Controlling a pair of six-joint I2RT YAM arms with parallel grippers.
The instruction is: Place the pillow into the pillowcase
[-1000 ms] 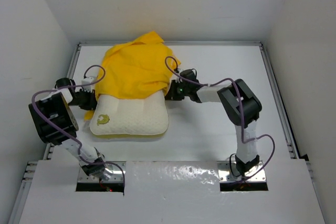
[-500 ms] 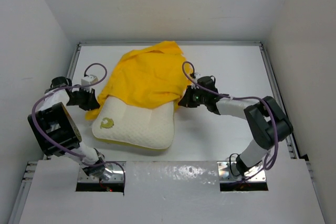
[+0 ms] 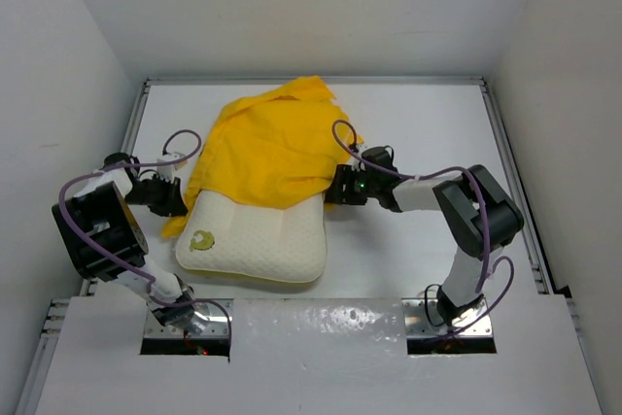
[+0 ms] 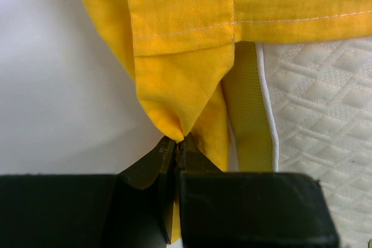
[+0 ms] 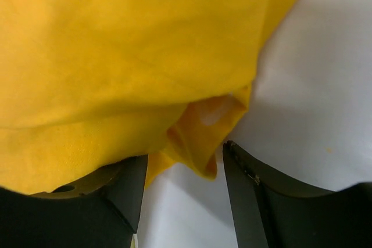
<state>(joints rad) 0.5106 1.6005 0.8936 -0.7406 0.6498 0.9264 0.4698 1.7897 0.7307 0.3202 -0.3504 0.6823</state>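
The cream-white pillow (image 3: 255, 238) lies at the middle left of the table, its small yellow emblem (image 3: 201, 239) at the near left corner. The bright yellow pillowcase (image 3: 267, 148) drapes over its far half. My left gripper (image 3: 176, 197) is shut on the pillowcase's left corner (image 4: 174, 121), beside the pillow's yellow-green edge band (image 4: 250, 114). My right gripper (image 3: 335, 186) stands open at the pillowcase's right edge; a loose fold of yellow cloth (image 5: 204, 129) hangs between its black fingers (image 5: 247, 193) without being pinched.
White walls enclose the white table (image 3: 428, 114) on the left, back and right. Purple cables (image 3: 428, 174) loop along both arms. A white ledge (image 3: 321, 337) runs across the near edge over the arm bases.
My right gripper has opened and let go of the pillowcase's right edge. The pillow has shifted slightly toward the near side and the left arm has drawn closer in.
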